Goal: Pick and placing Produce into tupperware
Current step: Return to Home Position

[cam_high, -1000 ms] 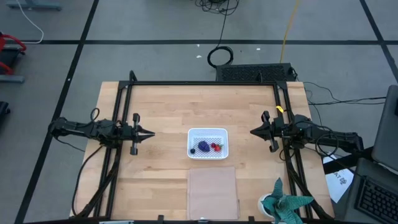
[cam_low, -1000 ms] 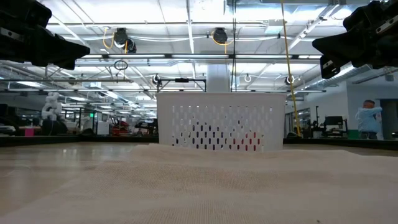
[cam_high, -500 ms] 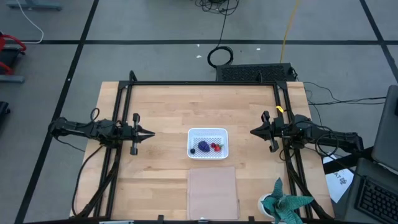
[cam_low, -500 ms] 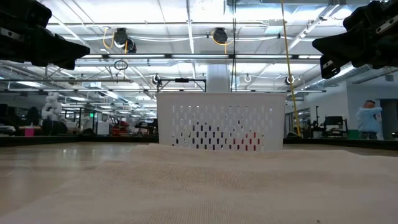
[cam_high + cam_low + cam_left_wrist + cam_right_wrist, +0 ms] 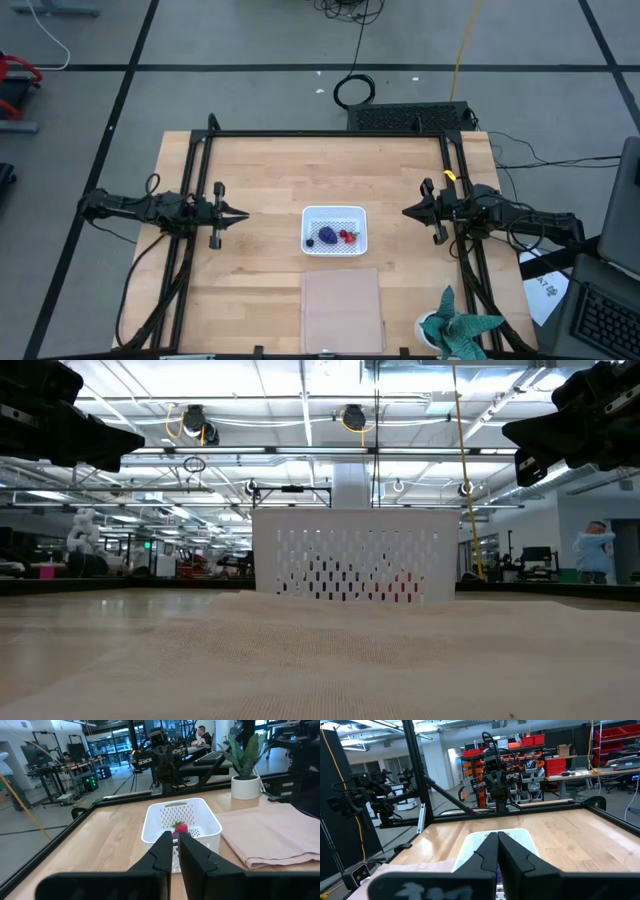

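Risk slight: small white rectangular plastic tub, holding the tiny toy fruits, sits between left pincer and right pincer, both closed narrow and empty; a low retreat could nudge it.

The high camera looks straight down on the white tub and takes in the whole table around it. The low camera sits at table-top height, close to the tub's perforated wall. The wrist cameras face the tub from opposite sides. All four views share it.
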